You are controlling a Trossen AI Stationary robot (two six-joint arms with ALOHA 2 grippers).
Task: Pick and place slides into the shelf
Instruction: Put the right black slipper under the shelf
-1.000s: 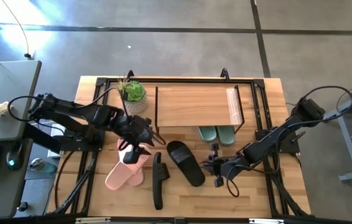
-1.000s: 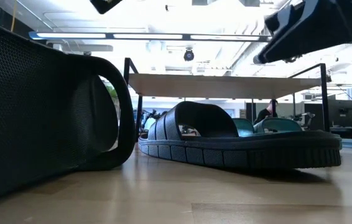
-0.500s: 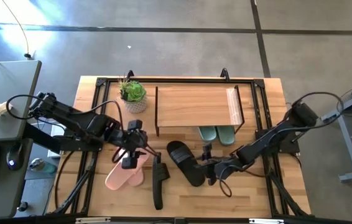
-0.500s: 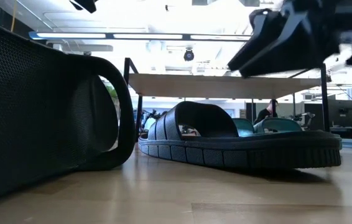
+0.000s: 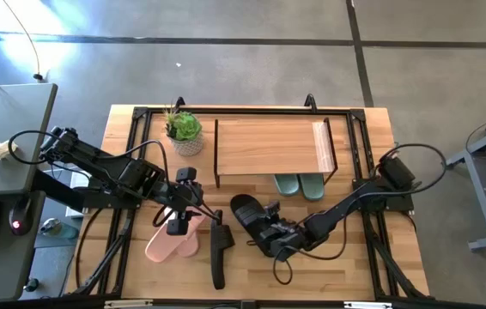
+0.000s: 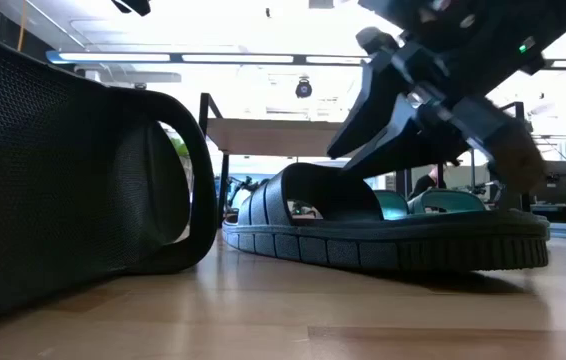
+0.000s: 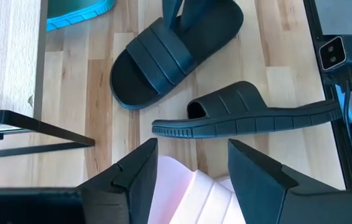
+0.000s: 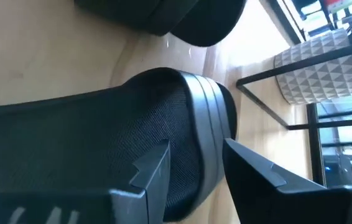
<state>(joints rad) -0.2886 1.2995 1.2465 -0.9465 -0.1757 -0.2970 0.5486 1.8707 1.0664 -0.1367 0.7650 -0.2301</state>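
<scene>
On the wooden table, the right gripper reached down over 1 black slide lying flat near the middle, its fingers spread open around the strap, nothing held. Left gripper hovered open above the pink slides. 2 green slides sat under the shelf.

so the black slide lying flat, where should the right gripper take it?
By the wide strap, coming from above. The flat black slide sits sole-down, so its arched strap stands clear of the table. The right gripper is over it, fingers open astride that strap.
</scene>
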